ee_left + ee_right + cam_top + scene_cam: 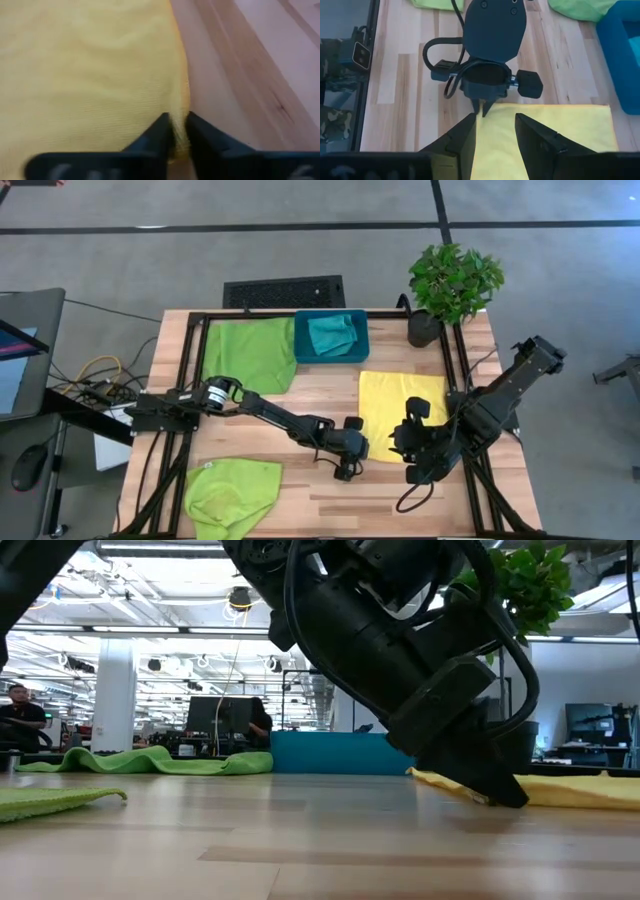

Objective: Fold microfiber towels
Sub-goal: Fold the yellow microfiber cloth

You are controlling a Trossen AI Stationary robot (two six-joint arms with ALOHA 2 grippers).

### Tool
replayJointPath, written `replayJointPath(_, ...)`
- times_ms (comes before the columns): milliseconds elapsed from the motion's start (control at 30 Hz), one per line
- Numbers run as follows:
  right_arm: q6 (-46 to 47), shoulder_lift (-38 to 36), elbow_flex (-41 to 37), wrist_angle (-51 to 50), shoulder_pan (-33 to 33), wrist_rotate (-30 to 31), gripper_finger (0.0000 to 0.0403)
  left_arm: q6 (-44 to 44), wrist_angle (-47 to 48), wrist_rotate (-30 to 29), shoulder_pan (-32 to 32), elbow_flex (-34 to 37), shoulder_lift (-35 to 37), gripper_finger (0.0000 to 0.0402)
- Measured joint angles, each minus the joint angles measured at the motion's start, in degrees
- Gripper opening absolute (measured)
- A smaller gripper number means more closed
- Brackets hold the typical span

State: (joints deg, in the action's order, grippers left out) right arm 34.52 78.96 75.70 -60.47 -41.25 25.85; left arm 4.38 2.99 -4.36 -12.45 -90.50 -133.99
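High view, left to right: left gripper low on wooden worktop, fingers clenched on near-left corner of flat yellow microfiber towel; right gripper at near edge, fingers spread, grasping nothing. Likely step: starting first fold. Next: clamp second corner, lift both together.

The yellow towel is a soft cloth with a fine, matt woven texture, pinched at its edge between the matt black, smooth fingers of the left gripper. The table is surfaced in pale wood planks with visible grain and a slight sheen. The lime green towels are seen as matt, rumpled cloth. The teal bin appears as smooth, rigid plastic. The right gripper is finished in matt black.
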Motion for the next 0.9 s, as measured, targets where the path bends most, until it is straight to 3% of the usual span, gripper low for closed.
replayJointPath(67, 0.00, 0.00, 0.00, 0.00, 0.00, 0.04, 0.0161, -1.11, 0.93, 0.50, 0.04, 0.02, 0.04, 0.0012)
replayJointPath(433, 4.08, 3.95, -0.09, -1.64, -1.82, -0.02, 0.0161, -10.33, 12.21, 0.46, -1.29, 0.46, 4.73, 0.0002)
replayJointPath(600, 8.71, 9.45, -0.11, -3.32, -1.84, -0.24, 0.0161, -13.03, 22.01, -4.43, -2.18, 0.70, 9.16, 0.0001)
replayJointPath(900, 9.89, 19.85, -0.09, 3.88, -0.04, -0.31, 0.0161, -16.24, 25.17, -8.92, -2.82, 0.48, 13.07, 0.0000)
